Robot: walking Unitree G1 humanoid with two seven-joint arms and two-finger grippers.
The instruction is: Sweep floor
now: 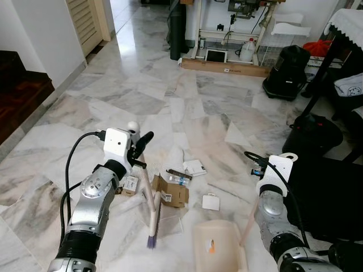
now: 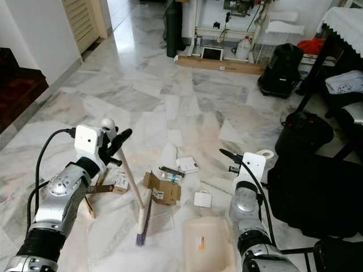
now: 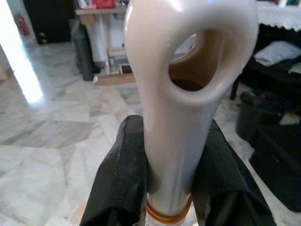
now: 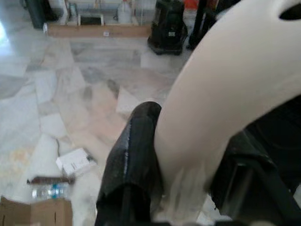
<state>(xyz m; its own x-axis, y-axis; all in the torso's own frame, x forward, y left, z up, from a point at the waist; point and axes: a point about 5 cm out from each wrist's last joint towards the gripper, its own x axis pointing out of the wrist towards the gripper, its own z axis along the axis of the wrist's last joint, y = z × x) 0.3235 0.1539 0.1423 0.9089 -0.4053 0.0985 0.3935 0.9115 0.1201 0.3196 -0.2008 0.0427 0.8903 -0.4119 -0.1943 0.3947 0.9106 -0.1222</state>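
Left wrist view: your left gripper [image 3: 171, 155] has both black fingers clamped on the cream broom handle [image 3: 176, 117] just under its hanging loop, with an orange band showing below the pads. From the head camera the broom [image 1: 148, 201] slants down from that grip to purple bristles [image 1: 152, 241] resting on the marble floor [image 1: 113, 102], just beside a brown cardboard box [image 1: 172, 191]. Your right gripper [image 4: 181, 155] is closed around the top of the dustpan handle [image 4: 221, 94]; the dustpan [image 1: 218, 243] sits mouth-forward on the floor between the arms, near the bristles. Litter lies ahead of it: a small white box [image 1: 211, 202], a white carton [image 1: 194, 167], a plastic bottle [image 1: 178, 180], another small carton [image 1: 130, 184]. Judgement: the broom looks light, stiff and glossy, so it may twist in the pads; holding so near the end gives reach but little leverage, so sweep with short, gentle strokes. The boxes look light and likely to skid past the pan's lip. Keep the pan's front edge pressed flat.
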